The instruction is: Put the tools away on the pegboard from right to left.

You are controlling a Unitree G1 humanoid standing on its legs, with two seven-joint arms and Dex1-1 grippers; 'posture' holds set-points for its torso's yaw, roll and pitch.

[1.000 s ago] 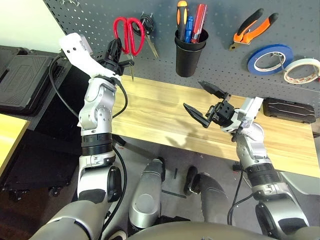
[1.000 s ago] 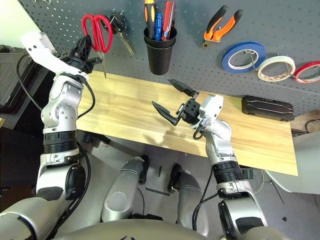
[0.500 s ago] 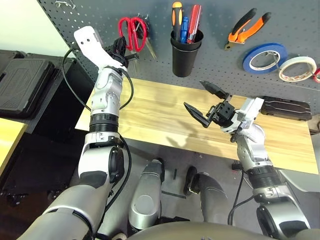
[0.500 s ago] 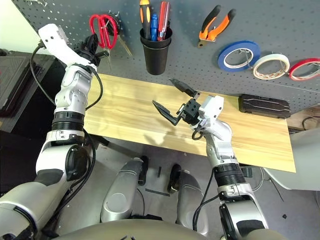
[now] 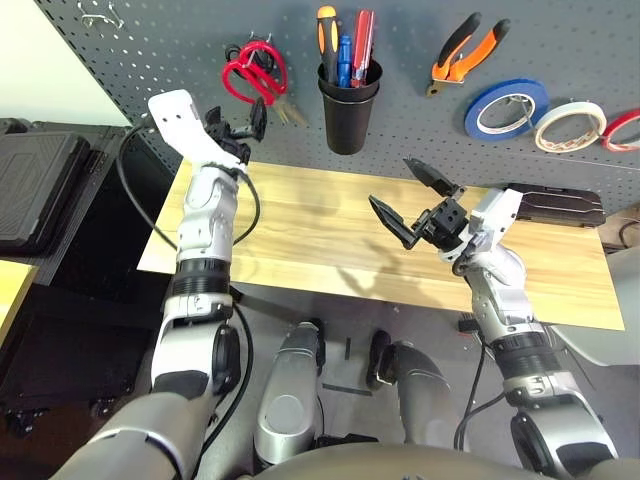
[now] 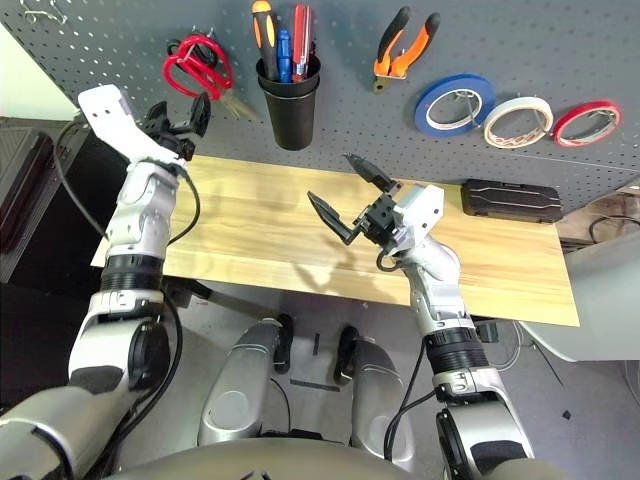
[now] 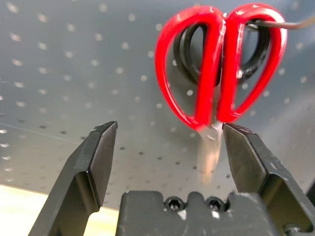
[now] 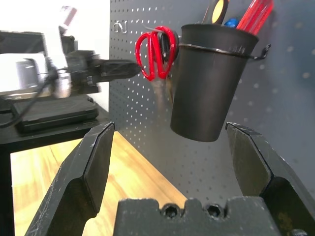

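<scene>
Red-handled scissors [image 5: 256,72] hung on the pegboard [image 5: 180,40] at its left part, loops up on a wire hook, blades pointing down & slightly right, w/ black-handled scissors [image 7: 256,51] on the same hook behind them. Nothing gripped them.

Left end effector [image 5: 238,124] sat just below & left of the scissors, fingers spread wide, empty; in the left wrist view the red loops showed above the gap betw. the two fingers, apart from both.

Right of the scissors: black cup [image 5: 346,112] on the board, holding the slim screwdriver w/ orange-red & black handle [image 5: 328,38] plus a blue-handled tool [image 5: 344,60] & a red-handled tool [image 5: 362,48]. Further right, orange-and-black-handled pliers [image 5: 462,58] hung tilted, jaws down-left. Then blue tape roll [image 5: 505,108], white tape roll [image 5: 570,126], & red tape roll [image 6: 587,122] at the far right, all hanging on the board.

Right end effector [image 5: 415,195] hovered over the wooden table [image 5: 310,240] near its middle, fingers spread wide, holding nothing, aimed toward the cup. A black case [image 5: 555,205] lay on the table at the back right, against the board. A dark case [image 5: 30,190] rested on a lower surface left of the table.
</scene>
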